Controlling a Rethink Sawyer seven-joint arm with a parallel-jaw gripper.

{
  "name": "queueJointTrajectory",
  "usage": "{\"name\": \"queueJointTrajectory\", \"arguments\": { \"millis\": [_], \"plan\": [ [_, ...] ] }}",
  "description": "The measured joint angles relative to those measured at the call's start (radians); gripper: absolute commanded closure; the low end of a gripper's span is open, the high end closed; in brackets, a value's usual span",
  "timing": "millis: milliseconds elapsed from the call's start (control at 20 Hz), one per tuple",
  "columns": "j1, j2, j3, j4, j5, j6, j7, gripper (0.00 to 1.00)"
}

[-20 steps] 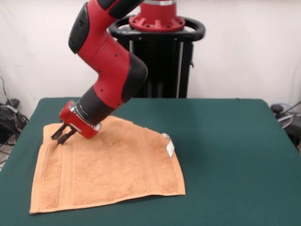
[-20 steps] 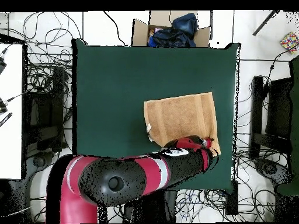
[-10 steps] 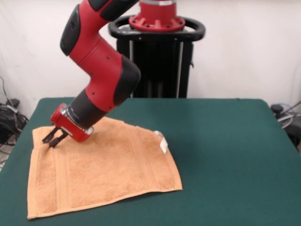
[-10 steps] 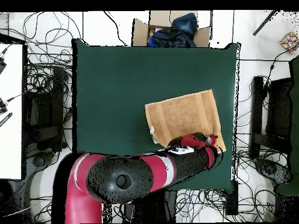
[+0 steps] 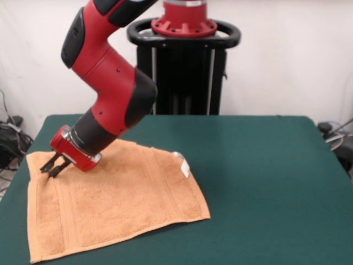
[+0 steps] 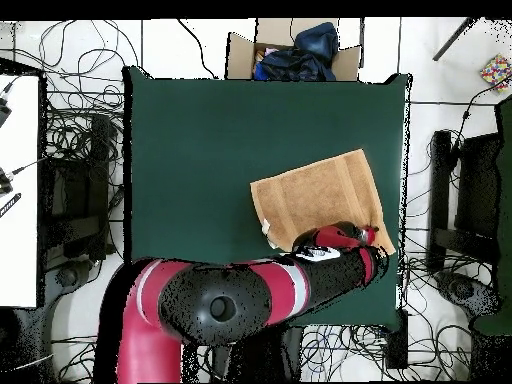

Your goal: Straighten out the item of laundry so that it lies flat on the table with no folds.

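Fingers [image 5: 51,167] nearly closed, pinching towel [image 5: 118,201] corner, green table [image 5: 265,182]

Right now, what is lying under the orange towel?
The towel lies directly on the green table. Anything beneath it is covered. The gripper touches its far corner.

White wall [image 5: 287,55], tangled cables [image 6: 70,130], cardboard box [image 6: 290,55] on floor

Orange-tan towel [image 5: 116,204] – dark green table [image 5: 265,182] – red-black arm [image 5: 107,83].
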Motion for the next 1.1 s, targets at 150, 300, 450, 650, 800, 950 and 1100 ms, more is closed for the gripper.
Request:
{"name": "queueJointTrajectory", "arguments": {
  "millis": [150,300,450,650,800,950,1100],
  "plan": [
    [-0.003,0.002,-0.002,-0.008,0.0,0.004,0.0,1.0],
    [-0.007,0.002,-0.002,-0.016,0.005,0.014,0.0,1.0],
    [-0.011,0.002,-0.002,-0.024,0.012,0.024,0.0,1.0],
    [-0.014,0.002,-0.003,-0.038,0.027,0.056,0.0,1.0],
    [-0.018,-0.002,-0.003,-0.053,0.035,0.101,0.0,0.0],
    [-0.023,-0.008,-0.001,-0.056,0.034,0.112,0.0,0.0],
    [-0.052,-0.043,0.032,-0.062,0.013,0.138,0.0,0.0]
  ]
}}
